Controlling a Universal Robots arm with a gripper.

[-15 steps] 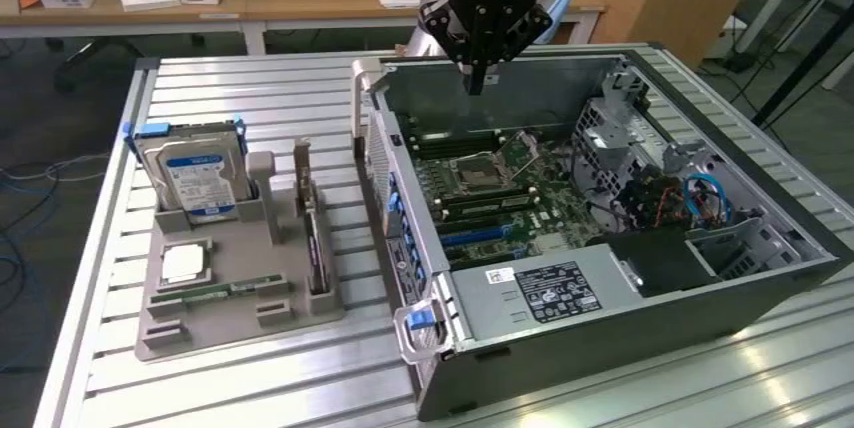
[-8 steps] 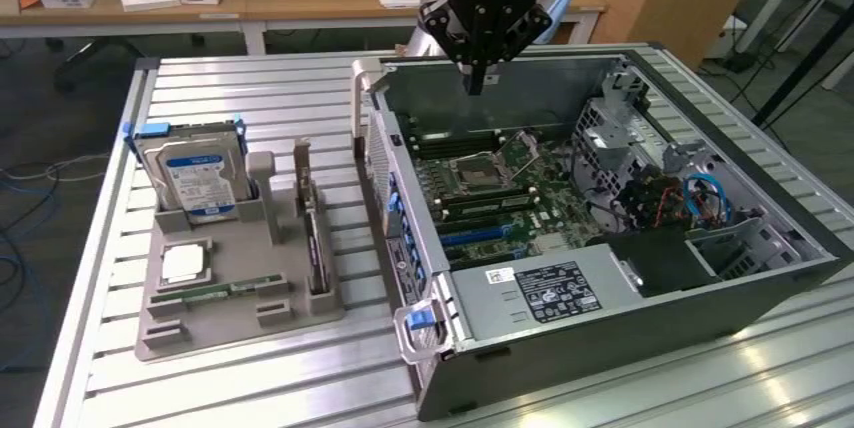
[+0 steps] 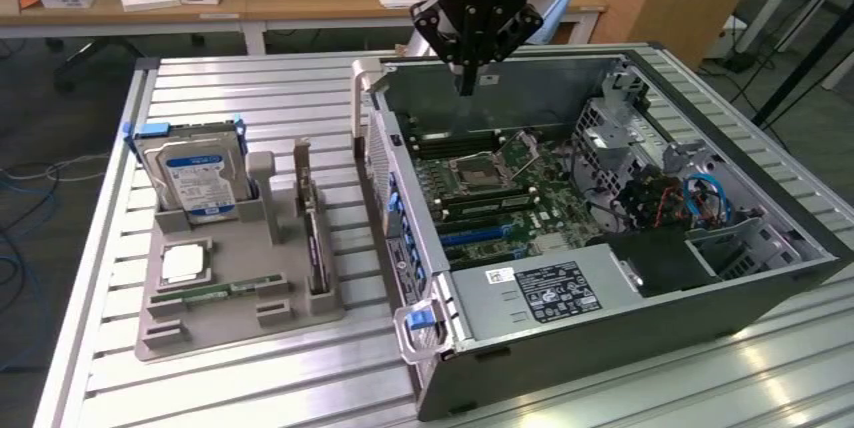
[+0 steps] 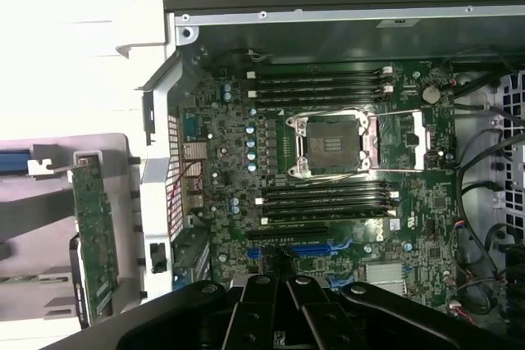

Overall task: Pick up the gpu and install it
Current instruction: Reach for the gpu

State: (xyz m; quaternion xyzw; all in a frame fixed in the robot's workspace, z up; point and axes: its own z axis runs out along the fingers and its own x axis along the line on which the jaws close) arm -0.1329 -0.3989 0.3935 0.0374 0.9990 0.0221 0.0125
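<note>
above the open computer case [image 3: 641, 338], near its far wall, the tool [image 3: 466, 83] hangs with fingers pressed together, gripping nothing. just beside the case's rear panel, the gpu [image 3: 315, 238] stands on edge in a grey holder [image 3: 214, 333] on the worktop [image 3: 240, 88], probably so its top edge is free to grasp. the case lies sideways, motherboard [image 3: 521, 198] facing up for reach.

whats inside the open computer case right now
A green motherboard with a CPU socket, a labelled power supply and blue cables. What lies under the power supply is covered.
</note>
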